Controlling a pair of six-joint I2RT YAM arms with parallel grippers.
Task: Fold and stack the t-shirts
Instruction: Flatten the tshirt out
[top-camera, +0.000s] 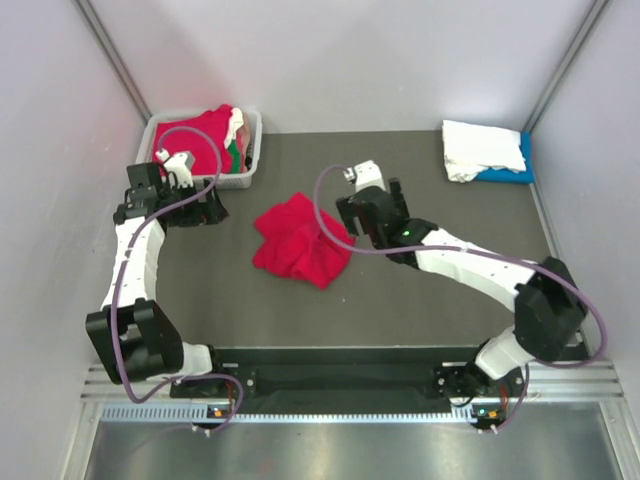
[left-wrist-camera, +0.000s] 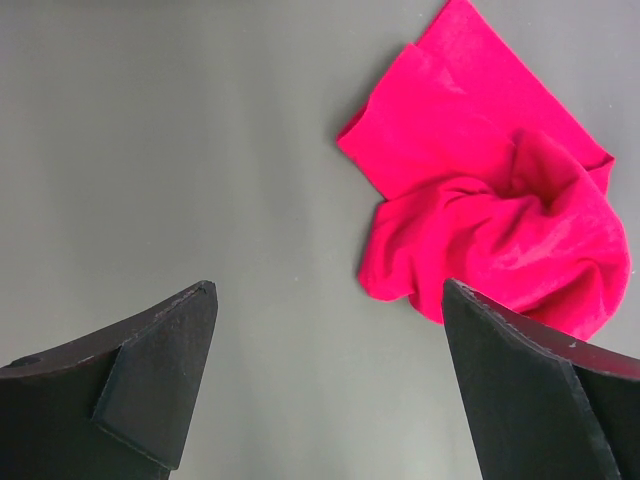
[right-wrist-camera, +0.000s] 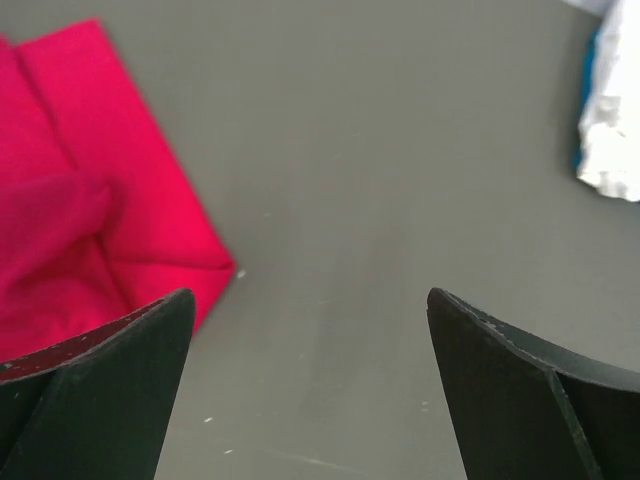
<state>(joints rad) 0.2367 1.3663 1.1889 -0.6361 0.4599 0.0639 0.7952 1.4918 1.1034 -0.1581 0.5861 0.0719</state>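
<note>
A crumpled bright red t-shirt (top-camera: 298, 240) lies on the dark table mat, between the two arms. In the left wrist view this red t-shirt (left-wrist-camera: 500, 220) is ahead and to the right, partly behind the right finger. My left gripper (left-wrist-camera: 328, 290) is open over bare mat, left of the shirt (top-camera: 203, 212). The right wrist view has the red t-shirt (right-wrist-camera: 80, 210) at the left edge. My right gripper (right-wrist-camera: 310, 295) is open with nothing between its fingers, just right of the shirt (top-camera: 352, 215). A folded white t-shirt (top-camera: 480, 148) rests on a blue one (top-camera: 512, 172) at the far right.
A pale plastic tub (top-camera: 252, 150) at the far left corner holds more cloth, mostly red (top-camera: 200, 135). Grey walls close in the table on the left, back and right. The white and blue stack (right-wrist-camera: 610, 130) shows at the right edge of the right wrist view.
</note>
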